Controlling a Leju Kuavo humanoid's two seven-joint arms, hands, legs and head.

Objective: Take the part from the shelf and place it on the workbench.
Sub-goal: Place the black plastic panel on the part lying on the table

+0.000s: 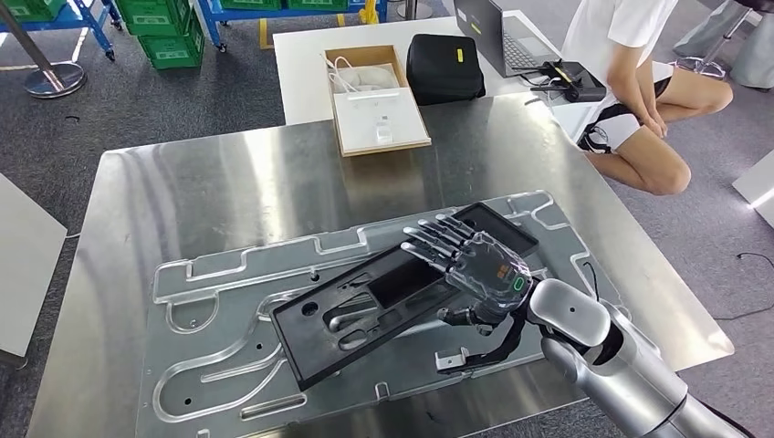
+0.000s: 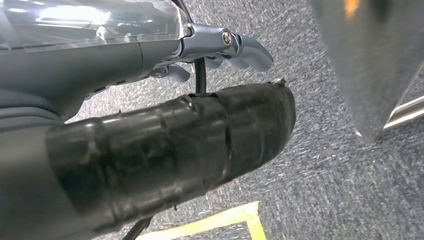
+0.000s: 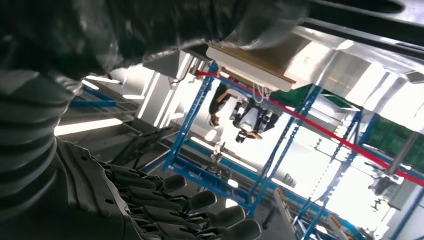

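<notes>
The part, a long black moulded tray [image 1: 365,306], lies slantwise on a clear fixture plate [image 1: 219,351] on the steel workbench [image 1: 228,182]. My right hand [image 1: 475,269] is over the tray's right end, fingers stretched flat above it and thumb off its near edge. In the right wrist view the fingers [image 3: 190,210] are spread with nothing between them, and a dark mass fills the top. My left hand [image 2: 150,100] hangs over the grey carpet beside the bench, its thumb wrapped in black tape, holding nothing.
A cardboard box [image 1: 376,100], a black bag [image 1: 444,66] and a laptop [image 1: 497,36] sit on the white table behind the bench. A person [image 1: 639,82] crouches at the far right. Green crates [image 1: 169,32] stand at the back left. Yellow tape [image 2: 225,220] marks the floor.
</notes>
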